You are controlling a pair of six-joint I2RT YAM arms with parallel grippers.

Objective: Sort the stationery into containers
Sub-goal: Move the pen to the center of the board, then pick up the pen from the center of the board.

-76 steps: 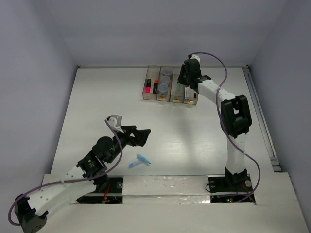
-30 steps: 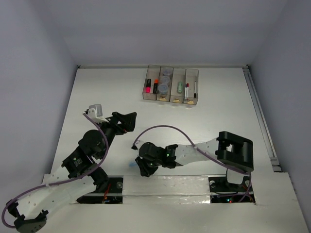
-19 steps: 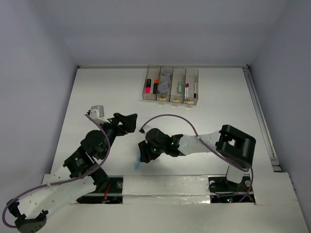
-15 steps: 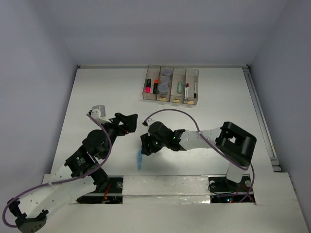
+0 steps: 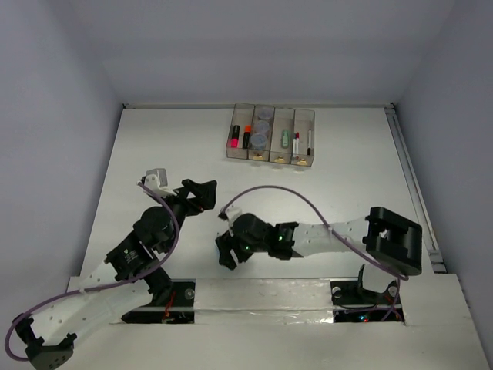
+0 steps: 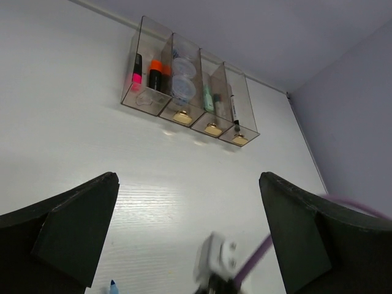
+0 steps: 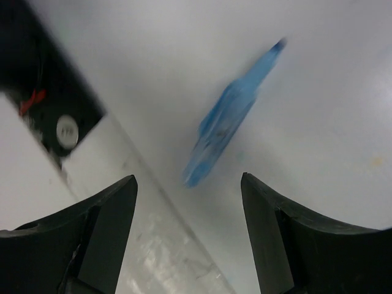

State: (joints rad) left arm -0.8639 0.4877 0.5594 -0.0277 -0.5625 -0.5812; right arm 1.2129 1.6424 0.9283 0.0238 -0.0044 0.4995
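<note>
Light-blue piece [image 7: 228, 122] lies flat on the table [image 7: 318, 73] by the near edge, roughly 6 o'clock from the bins [image 5: 240, 114]. Its long axis runs 11-to-5 o'clock under the right gripper [image 7: 187, 202], whose fingers are spread wide and touch nothing. Left gripper [image 6: 187, 202] is also spread and empty. The piece looks thin, light, stiff and probably slick, so pinch across the wider middle.

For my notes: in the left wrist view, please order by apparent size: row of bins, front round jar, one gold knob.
1. row of bins
2. front round jar
3. gold knob
Similar distance, so ranking holds.
</note>
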